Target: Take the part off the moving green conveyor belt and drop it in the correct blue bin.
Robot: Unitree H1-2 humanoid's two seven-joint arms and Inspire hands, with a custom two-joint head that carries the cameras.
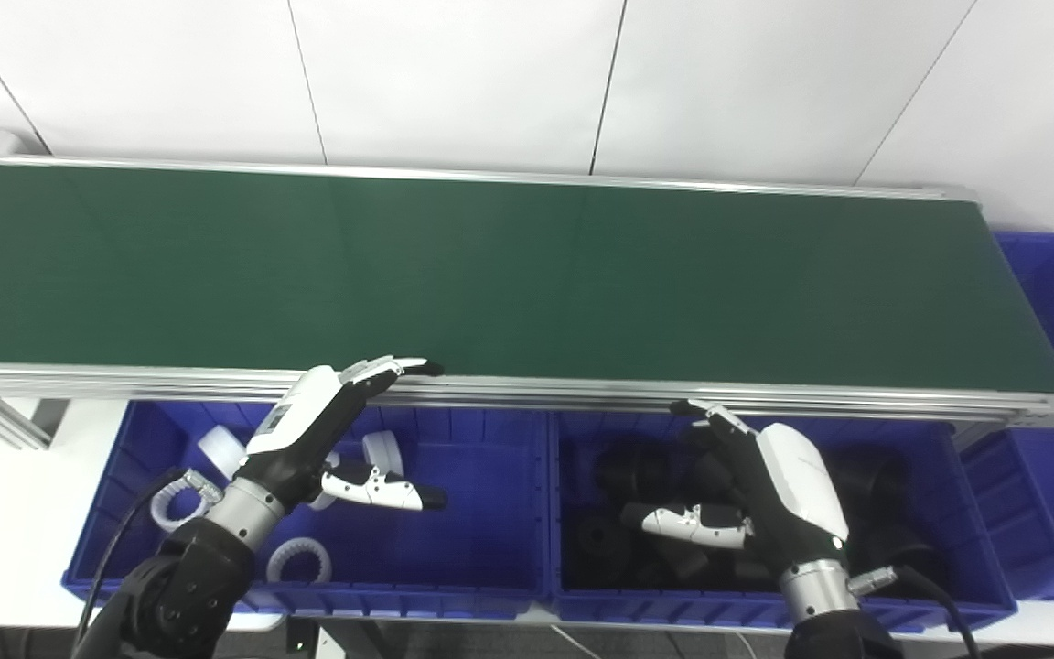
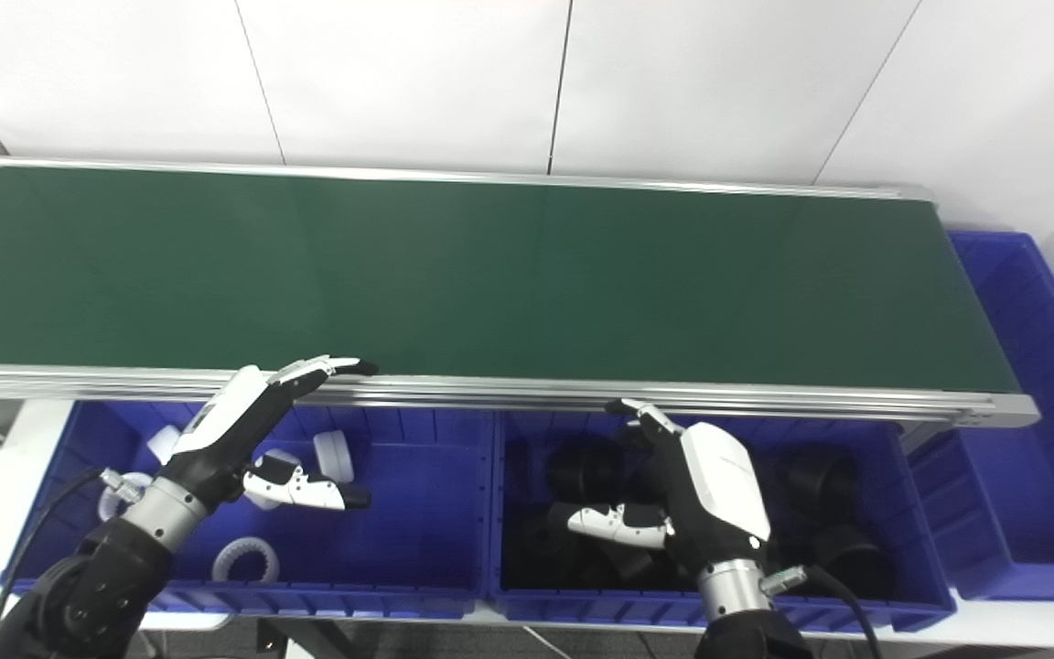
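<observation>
No part on the green conveyor belt (image 1: 490,265) right now. Left hand (image 1: 307,430) and right hand (image 1: 783,476) hover part open and empty over the blue bins (image 1: 481,549). Best wait, then match white or black.

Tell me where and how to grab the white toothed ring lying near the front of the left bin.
Take the white toothed ring across its rim, thumb inside the hole and fingers outside, coming straight down from above. It lies flat on the floor of the left bin, so its sides offer little to grip. The open left hand hovers closest.
</observation>
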